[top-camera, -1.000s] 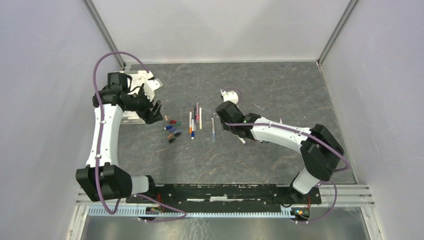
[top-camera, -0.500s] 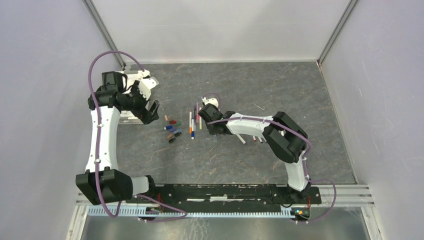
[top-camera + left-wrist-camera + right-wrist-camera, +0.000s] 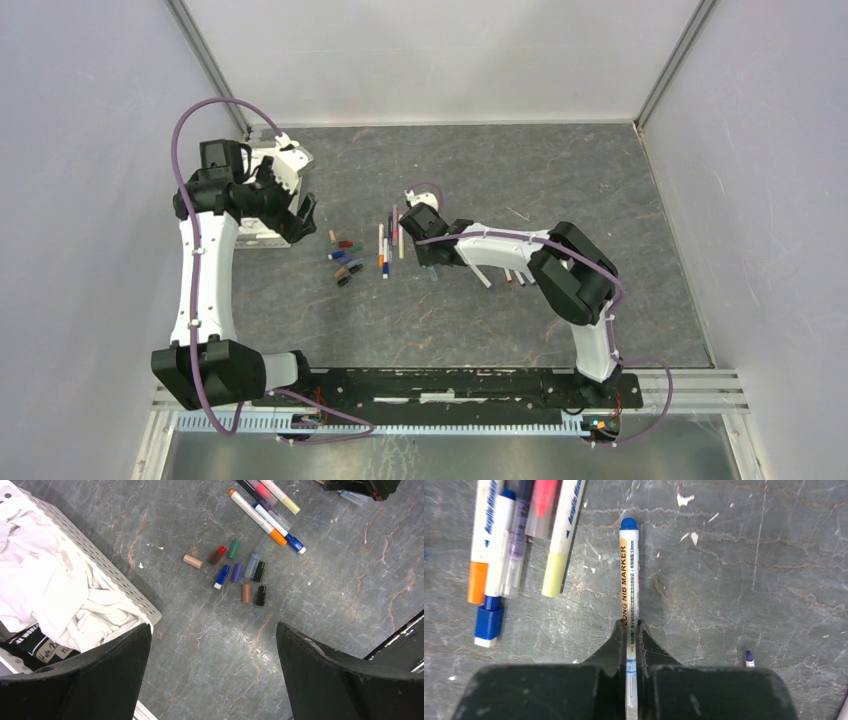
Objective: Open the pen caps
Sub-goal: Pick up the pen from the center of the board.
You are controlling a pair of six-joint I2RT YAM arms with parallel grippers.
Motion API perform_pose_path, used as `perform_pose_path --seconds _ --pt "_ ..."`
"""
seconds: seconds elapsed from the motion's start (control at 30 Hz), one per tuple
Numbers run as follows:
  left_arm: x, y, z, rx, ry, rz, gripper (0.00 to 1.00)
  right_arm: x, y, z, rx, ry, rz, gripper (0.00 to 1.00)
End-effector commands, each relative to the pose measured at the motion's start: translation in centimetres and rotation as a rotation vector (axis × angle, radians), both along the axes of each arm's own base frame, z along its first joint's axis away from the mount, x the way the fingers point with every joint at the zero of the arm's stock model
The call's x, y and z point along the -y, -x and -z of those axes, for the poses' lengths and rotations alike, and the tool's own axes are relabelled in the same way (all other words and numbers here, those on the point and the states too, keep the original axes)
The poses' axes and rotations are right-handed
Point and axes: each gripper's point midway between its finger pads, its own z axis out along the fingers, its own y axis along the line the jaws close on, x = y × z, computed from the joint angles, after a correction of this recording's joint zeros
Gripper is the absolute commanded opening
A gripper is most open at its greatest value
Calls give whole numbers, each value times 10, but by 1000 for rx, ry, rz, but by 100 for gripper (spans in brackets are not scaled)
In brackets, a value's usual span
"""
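Observation:
Several loose pen caps (image 3: 237, 572), tan, red, green, blue, purple, black and brown, lie in a cluster on the grey table; from above the pen caps (image 3: 345, 262) sit left of the pen row. My left gripper (image 3: 212, 627) hangs wide open above bare table, near them and holding nothing; in the top view this left gripper (image 3: 303, 216) is beside the tray. My right gripper (image 3: 629, 625) is shut on a white pen (image 3: 629, 580) with a blue far end that lies on the table. The pen's near end with its clear section is between the jaws. In the top view the right gripper (image 3: 430, 260) sits just right of the pen row.
A row of pens (image 3: 499, 545) lies left of the held one, one with a blue cap (image 3: 489, 622) on. A perforated white tray (image 3: 100, 565) of white cloth (image 3: 45, 590) stands at the far left. More pens (image 3: 500, 275) lie under the right arm. Walls enclose the table.
The right arm swung left to the single pen and its gripper closed on it. The left gripper opened fully and drew back a little toward the tray.

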Motion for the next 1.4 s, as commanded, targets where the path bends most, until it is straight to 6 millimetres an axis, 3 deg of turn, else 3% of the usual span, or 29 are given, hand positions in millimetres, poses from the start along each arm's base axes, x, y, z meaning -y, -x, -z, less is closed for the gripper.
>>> perform_pose_path --seconds 0.0,0.2,0.33,0.43,0.57,0.77,1.07,1.2,1.37 --pt "13 1 -5 -25 102 -27 100 -22 -20 -74 110 -225 7 0" --pt "46 20 17 -108 191 37 100 -40 -1 -141 187 -515 3 0" --pt "83 35 29 -157 230 106 100 -51 18 -184 256 -703 -9 0" --pt "106 40 24 -151 285 136 100 -54 29 -214 297 -846 -2 0" --pt "129 49 13 -173 392 180 100 -56 34 -239 313 -943 31 0" --pt "152 58 2 -193 481 227 100 -70 44 -262 308 -1036 35 0" --pt "167 57 12 -246 527 237 93 -89 55 -277 299 -1102 16 0" --pt "166 53 12 -237 520 225 81 -89 55 -276 300 -1093 23 0" --pt "162 49 9 -187 487 216 58 -78 53 -270 320 -1061 60 0"
